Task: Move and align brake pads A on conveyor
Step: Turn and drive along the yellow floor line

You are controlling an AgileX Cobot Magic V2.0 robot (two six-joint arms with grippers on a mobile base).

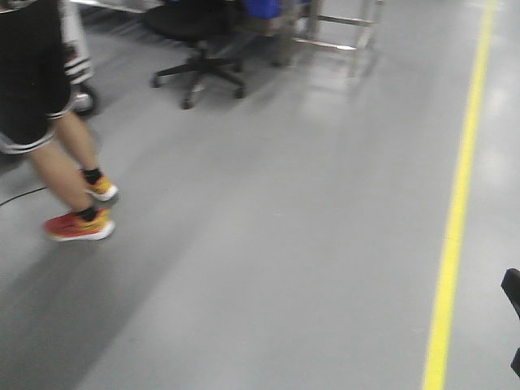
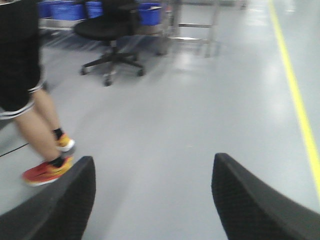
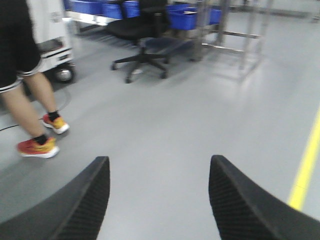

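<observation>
Presently neither pads nor conveyor show; left gripper (image 2: 154,167) and right gripper (image 3: 159,164) gape empty. Pads likely stiff, dense: pinch long edges.

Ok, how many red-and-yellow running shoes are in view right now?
2. Both are worn by the person in black shorts at the left: the nearer red-and-yellow running shoe flat on the grey floor, the farther shoe just behind it. None seems hidden.
</observation>
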